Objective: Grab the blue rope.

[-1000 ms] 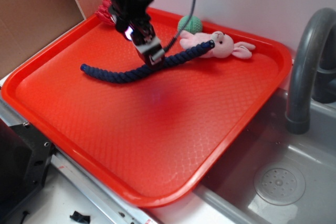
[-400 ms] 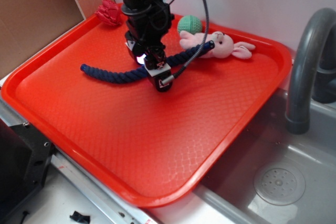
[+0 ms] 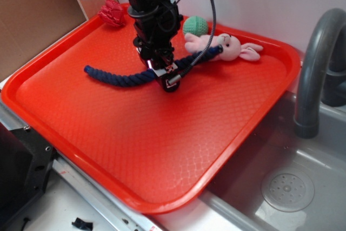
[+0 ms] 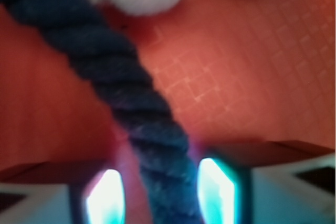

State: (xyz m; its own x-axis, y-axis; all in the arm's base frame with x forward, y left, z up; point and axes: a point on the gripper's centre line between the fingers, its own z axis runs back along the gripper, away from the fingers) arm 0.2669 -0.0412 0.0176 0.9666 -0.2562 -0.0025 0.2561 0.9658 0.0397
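Observation:
The blue rope (image 3: 116, 78) lies in a shallow curve across the far half of the red tray (image 3: 227, 123); its right end reaches the pink bunny. My gripper (image 3: 165, 79) is down at tray level over the rope's middle, hiding that stretch. In the wrist view the rope (image 4: 113, 72) runs down between the two lit fingers of my gripper (image 4: 163, 192). It lies close against the right finger (image 4: 216, 188), and a strip of tray shows between it and the left one. The gripper is open and straddles the rope.
A pink plush bunny (image 3: 230, 47) and a green ball (image 3: 195, 25) lie at the tray's far edge, right of the arm. A red fabric lump (image 3: 112, 12) sits in the far left corner. A grey faucet (image 3: 313, 68) and sink (image 3: 286, 187) are on the right, and a cardboard panel (image 3: 32, 14) on the left.
The gripper has come down from above the rope to tray level and now straddles its middle. The rope and toys have barely moved.

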